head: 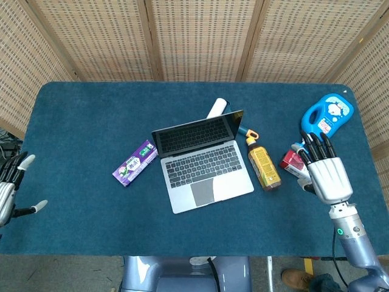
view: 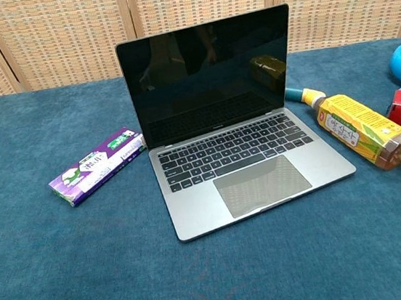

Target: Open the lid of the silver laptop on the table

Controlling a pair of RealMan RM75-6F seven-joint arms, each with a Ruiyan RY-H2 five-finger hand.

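Laptop is what we find near the middle of the blue counter, silver, its lid up and the dark screen standing nearly upright above the keyboard in the chest view. We see a purple box lying flat just to its left, apart from it. Behind the lid a white cylinder pokes out. To the laptop's right lies a yellow-labelled bottle on its side, its cap pointing toward the far edge, close to the base but not touching it. Further right we see a red bottle, partly hidden by our right hand, and beyond it a blue jug near the counter's right end.

Our right hand hovers over the counter's right side with fingers stretched out and apart, holding nothing. Our left hand shows only at the left border of the head view, off the counter's end, fingers spread and empty. Neither hand touches the laptop, and the chest view shows neither.
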